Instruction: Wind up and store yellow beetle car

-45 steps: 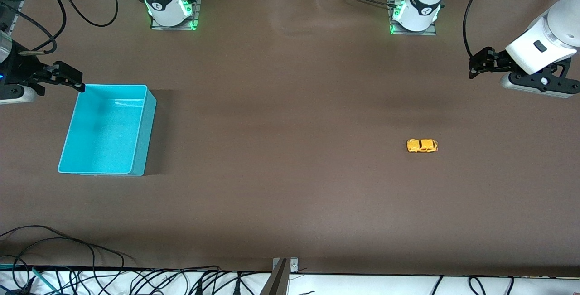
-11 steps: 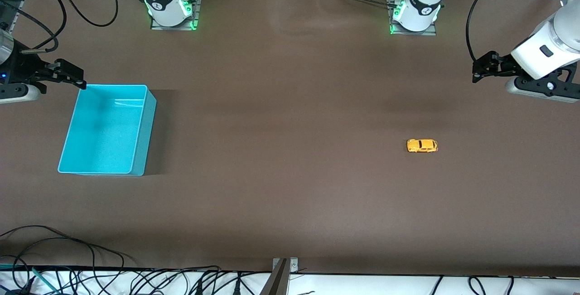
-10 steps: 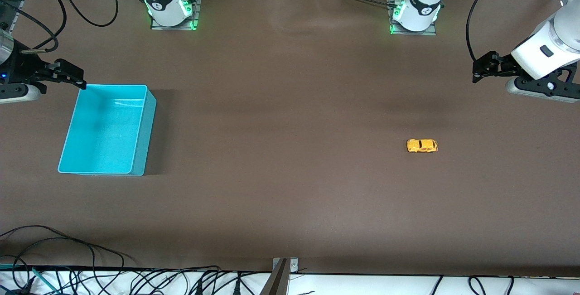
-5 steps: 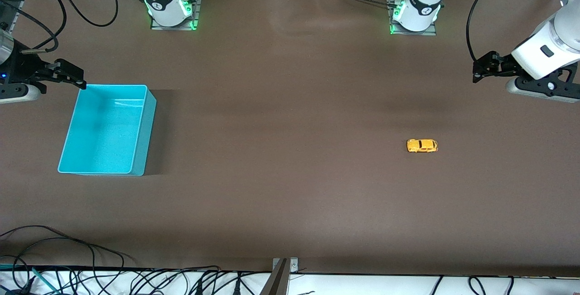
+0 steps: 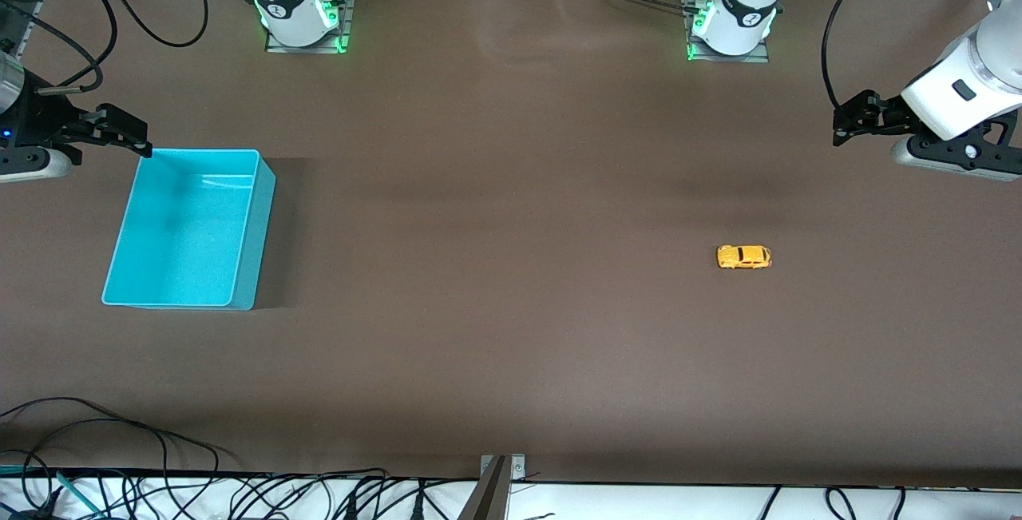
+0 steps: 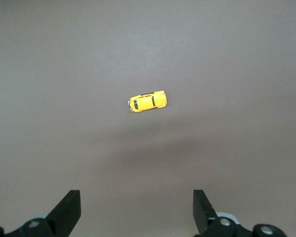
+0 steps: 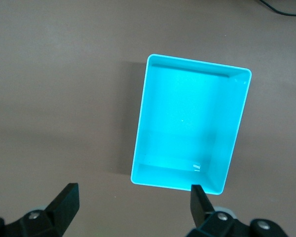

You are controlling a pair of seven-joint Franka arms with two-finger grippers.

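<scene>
The tiny yellow beetle car (image 5: pixel 744 257) stands alone on the brown table toward the left arm's end; it also shows in the left wrist view (image 6: pixel 147 101). My left gripper (image 5: pixel 840 130) hangs open and empty in the air over bare table near the left arm's end, well apart from the car; its own view shows it open (image 6: pixel 136 210). The turquoise bin (image 5: pixel 188 229) is empty at the right arm's end, also in the right wrist view (image 7: pixel 190 123). My right gripper (image 5: pixel 137 145) is open and empty over the bin's corner (image 7: pixel 134 207).
The two arm bases (image 5: pixel 297 5) (image 5: pixel 733 17) stand along the table's edge farthest from the front camera. Loose black cables (image 5: pixel 120 440) lie at the edge nearest the camera, with a metal bracket (image 5: pixel 497 488) at its middle.
Over the last second nothing moves. Compared with several seconds ago, the left gripper has barely moved; the right gripper has barely shifted.
</scene>
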